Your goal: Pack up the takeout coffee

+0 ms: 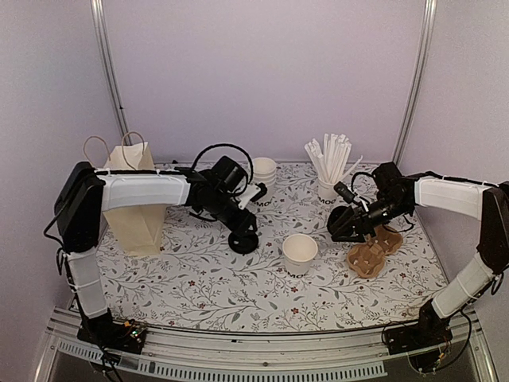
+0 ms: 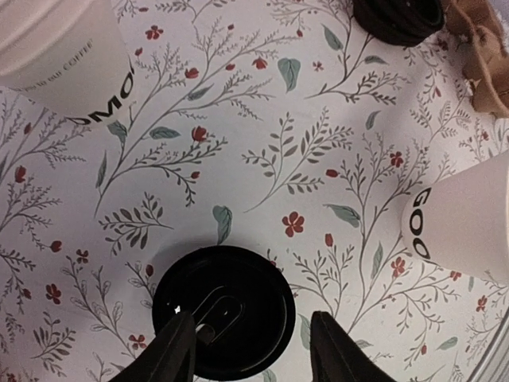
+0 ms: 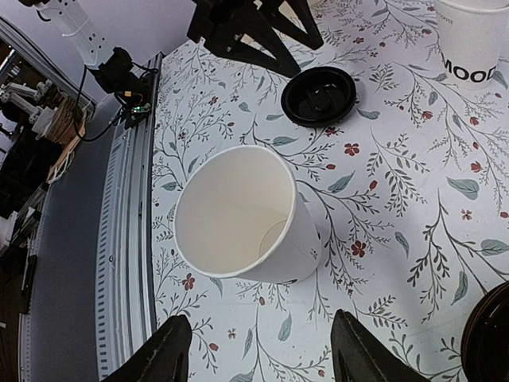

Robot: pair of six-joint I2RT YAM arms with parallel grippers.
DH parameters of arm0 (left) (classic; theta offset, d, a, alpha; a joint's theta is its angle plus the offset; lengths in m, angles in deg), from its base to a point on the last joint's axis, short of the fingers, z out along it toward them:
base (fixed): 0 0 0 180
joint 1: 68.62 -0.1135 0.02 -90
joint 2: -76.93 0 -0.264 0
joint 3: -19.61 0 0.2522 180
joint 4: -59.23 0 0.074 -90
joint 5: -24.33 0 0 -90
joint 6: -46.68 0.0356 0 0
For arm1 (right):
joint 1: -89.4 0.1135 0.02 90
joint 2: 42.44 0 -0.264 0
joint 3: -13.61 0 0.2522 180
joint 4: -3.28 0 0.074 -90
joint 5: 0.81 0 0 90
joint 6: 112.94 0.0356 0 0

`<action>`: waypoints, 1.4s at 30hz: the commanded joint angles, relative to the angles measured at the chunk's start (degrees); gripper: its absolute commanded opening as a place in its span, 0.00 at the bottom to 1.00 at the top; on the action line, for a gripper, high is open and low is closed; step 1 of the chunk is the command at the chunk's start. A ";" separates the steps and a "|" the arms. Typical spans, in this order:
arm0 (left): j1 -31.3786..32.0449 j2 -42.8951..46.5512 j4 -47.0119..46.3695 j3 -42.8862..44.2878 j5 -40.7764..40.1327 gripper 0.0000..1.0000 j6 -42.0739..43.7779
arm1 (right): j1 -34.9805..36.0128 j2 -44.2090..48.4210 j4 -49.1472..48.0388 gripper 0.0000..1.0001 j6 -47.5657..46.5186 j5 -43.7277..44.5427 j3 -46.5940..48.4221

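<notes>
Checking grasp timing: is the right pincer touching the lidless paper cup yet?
Apart. Right wrist view: floral tablecloth shows between both fingertips and the lidless paper cup; right pincer open.

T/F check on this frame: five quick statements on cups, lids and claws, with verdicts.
1. The cup ahead of the right claw has no lid. True.
2. The left claw hangs over a black lid lying on the table. True.
3. The paper bag lies flat. False: it stands upright at the left.
4. The straws sit in the cardboard carrier. False: they stand in a white cup behind it.
5. The right claw grips a cup. False: it is open and empty.
</notes>
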 commanded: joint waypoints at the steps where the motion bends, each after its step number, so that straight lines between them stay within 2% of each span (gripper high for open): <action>1: 2.48 -3.90 3.77 2.38 -2.27 0.50 1.43 | 0.46 -0.35 -0.15 0.62 -0.43 1.06 -0.35; 14: 6.60 -10.06 7.81 4.79 -6.91 0.48 3.00 | 0.48 -0.59 -0.14 0.62 -0.52 1.51 -0.34; 20: 7.91 -12.30 9.46 6.13 -12.11 0.39 3.68 | 0.52 -0.46 -0.16 0.62 -0.43 1.62 -0.39; 33: 8.79 -12.65 10.19 6.77 -14.50 0.14 3.97 | 0.51 -0.30 -0.25 0.61 -0.36 1.88 -0.42; 42: 8.84 -11.28 10.27 6.64 -15.22 0.10 3.68 | 0.54 -0.22 -0.25 0.61 -0.25 1.80 -0.39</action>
